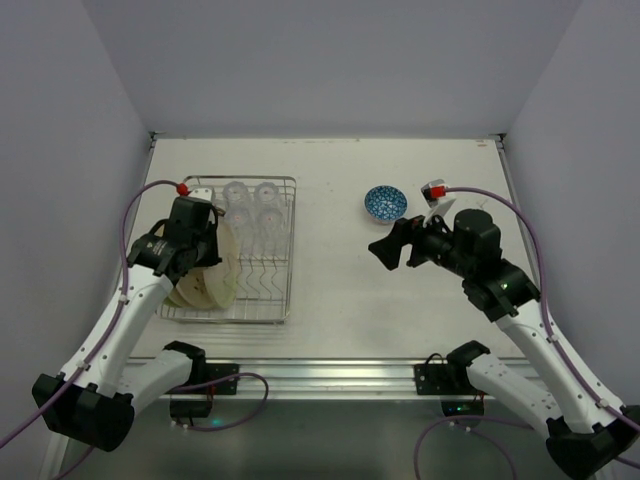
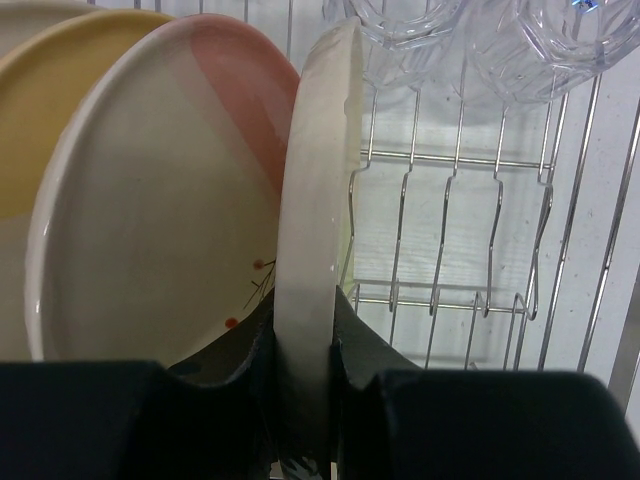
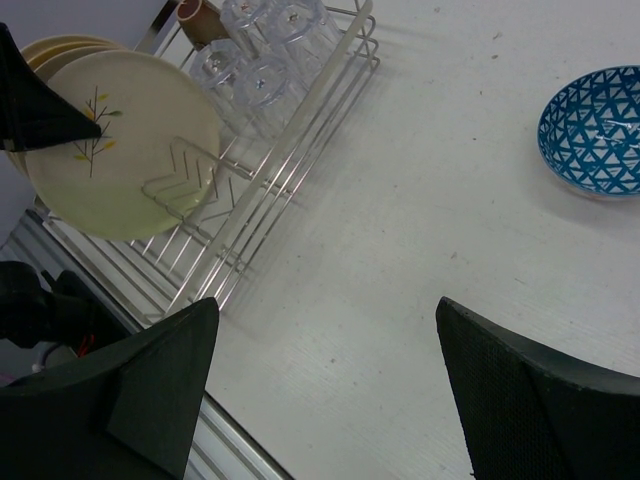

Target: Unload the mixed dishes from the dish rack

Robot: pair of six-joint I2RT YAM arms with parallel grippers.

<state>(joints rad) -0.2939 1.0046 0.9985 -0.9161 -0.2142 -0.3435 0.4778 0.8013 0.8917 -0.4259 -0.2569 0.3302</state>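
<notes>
- Top view: the left gripper (image 1: 203, 262) is reaching into the near-left end of the rack (image 1: 292, 250), where the plates (image 1: 210, 285) are standing on edge. The glasses (image 1: 250, 207) are sitting at the far end. The bowl (image 1: 386, 202) is lying out on the table (image 1: 330, 330), near the right gripper (image 1: 388, 243), whose jaws are standing apart and holding nothing.
- Left wrist view: the jaws are clamping the rim of the end plate (image 2: 318, 180), taking a deep bite. With so much held, the plate is unlikely to be pivoting or slipping once its weight is hanging free. The next plate (image 2: 150, 220) is leaning just beside it, possibly touching, so a tilted pull is risking dragging or toppling it. The prongs (image 2: 445, 230) on the other side could be catching the rim if the lift is drifting sideways.
- Right wrist view: the fingers are hanging wide apart over bare table. The mug (image 3: 198, 18) and glasses are crowding the rack's far end, so a plate swung that way is risking a knock. The bowl is lying close enough that a careless sweep of this arm could be nudging it.
</notes>
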